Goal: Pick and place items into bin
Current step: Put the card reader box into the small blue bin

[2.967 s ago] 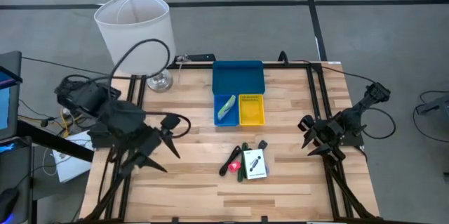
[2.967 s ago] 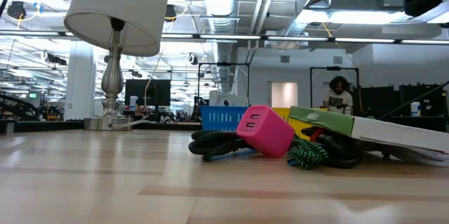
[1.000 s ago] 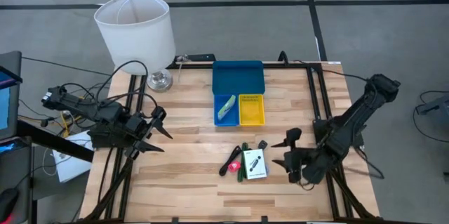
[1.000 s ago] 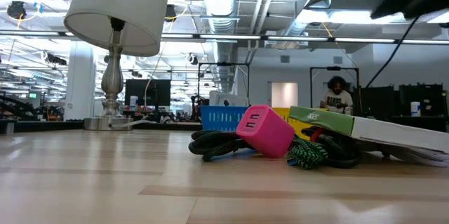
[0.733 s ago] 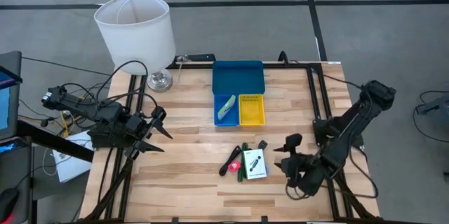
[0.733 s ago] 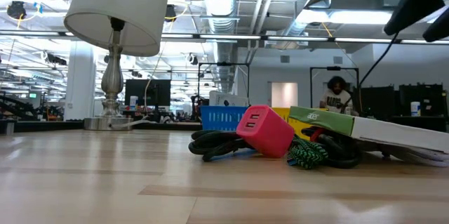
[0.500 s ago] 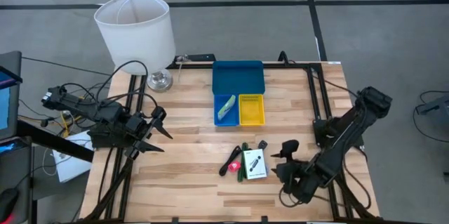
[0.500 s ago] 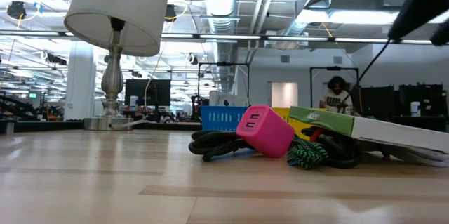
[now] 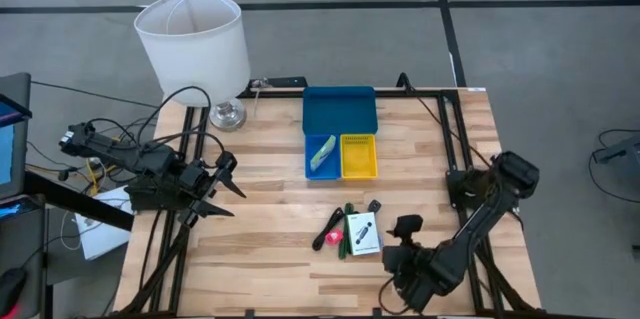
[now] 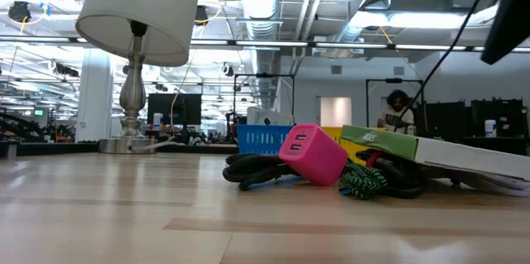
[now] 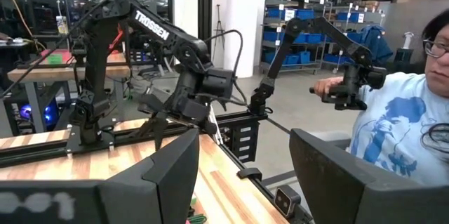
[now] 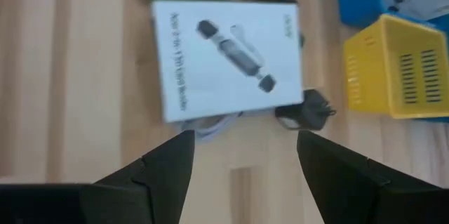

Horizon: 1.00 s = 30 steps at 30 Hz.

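Note:
The items lie in a heap near the table's middle front: a white card with black print (image 9: pixel 363 232), a pink-red block (image 9: pixel 331 236), black and green cords (image 9: pixel 345 229) and a small black piece (image 9: pixel 374 205). A pale green strip (image 9: pixel 321 151) lies in the small blue tray of the bin (image 9: pixel 340 109), next to the yellow tray (image 9: pixel 358 156). My right gripper (image 9: pixel 403 229) hovers open just right of the card (image 12: pixel 228 59) and touches nothing. My left gripper (image 9: pixel 222 181) waits open at the table's left edge.
A white lampshade on a metal foot (image 9: pixel 192 44) stands at the far left corner. Black frame rails (image 9: pixel 447 149) run along the table's sides. In the left wrist view a person in a blue shirt (image 11: pixel 400 133) sits beyond the table.
My right gripper has swung from the table's right side toward the near edge and leftward, closing in on the white card, and has opened wider. The items have not moved; my left arm has moved lower and back toward the left edge.

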Tool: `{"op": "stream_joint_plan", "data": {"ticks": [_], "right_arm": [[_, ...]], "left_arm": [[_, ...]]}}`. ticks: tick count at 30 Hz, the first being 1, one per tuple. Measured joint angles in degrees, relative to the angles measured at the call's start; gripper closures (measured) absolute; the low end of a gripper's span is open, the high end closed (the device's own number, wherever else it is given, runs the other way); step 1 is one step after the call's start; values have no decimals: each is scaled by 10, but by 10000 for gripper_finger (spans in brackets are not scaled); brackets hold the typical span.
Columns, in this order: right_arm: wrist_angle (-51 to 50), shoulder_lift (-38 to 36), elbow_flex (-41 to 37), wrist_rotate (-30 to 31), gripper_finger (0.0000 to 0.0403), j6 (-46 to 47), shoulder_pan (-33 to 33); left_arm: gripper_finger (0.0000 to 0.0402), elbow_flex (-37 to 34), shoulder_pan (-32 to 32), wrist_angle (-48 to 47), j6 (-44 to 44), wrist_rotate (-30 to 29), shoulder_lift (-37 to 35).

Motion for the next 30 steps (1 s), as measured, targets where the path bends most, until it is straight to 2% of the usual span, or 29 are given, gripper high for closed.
{"op": "stream_joint_plan", "data": {"ticks": [9,20,30], "right_arm": [[-9,73,65,-20,154,28,8],[-4,109,113,-91,154,160,7],[28,106,142,-98,154,312,19]], "left_arm": [[189,0,0,0,0,0,0],[189,0,0,0,-38,0,0],[189,0,0,0,-45,0,0]]}}
